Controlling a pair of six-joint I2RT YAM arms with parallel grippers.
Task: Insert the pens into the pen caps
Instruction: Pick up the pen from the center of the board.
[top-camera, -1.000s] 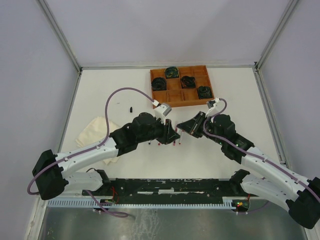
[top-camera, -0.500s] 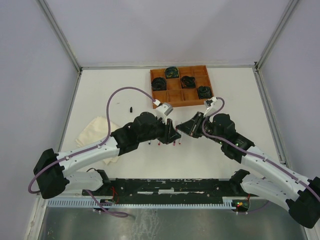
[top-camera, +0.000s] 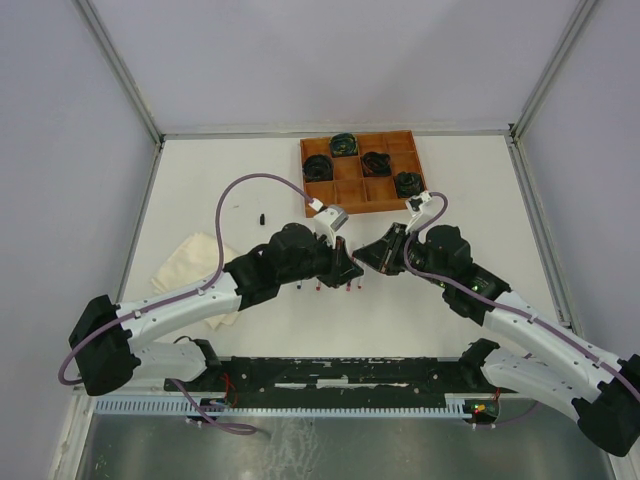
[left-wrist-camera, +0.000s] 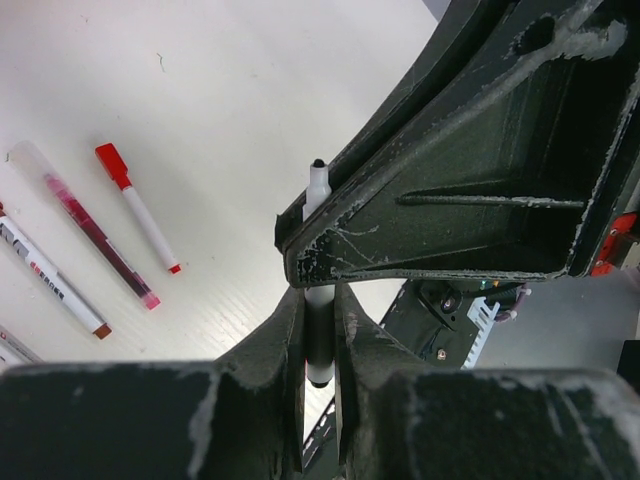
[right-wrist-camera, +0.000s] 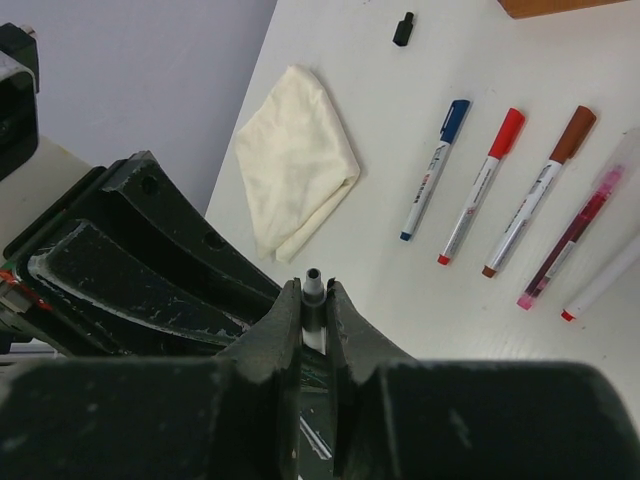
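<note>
We note the left fingers (left-wrist-camera: 293, 315) clamped on a black-tipped pen (left-wrist-camera: 317, 195), lower centre. The right fingers (right-wrist-camera: 288, 305) pinch the same pen (right-wrist-camera: 313, 283). Loose pens (right-wrist-camera: 483, 210) lie on the counter (right-wrist-camera: 400, 300), upper right.

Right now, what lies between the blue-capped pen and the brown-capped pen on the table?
The red-capped pen lies between the blue-capped pen and the brown-capped pen, side by side and apart. The right wrist view shows this.

top: overhead from behind, whole table (top-camera: 200, 190)
wrists: tight close-ups along own fingers (left-wrist-camera: 275, 350)
shared: the pens (right-wrist-camera: 480, 190) on table
</note>
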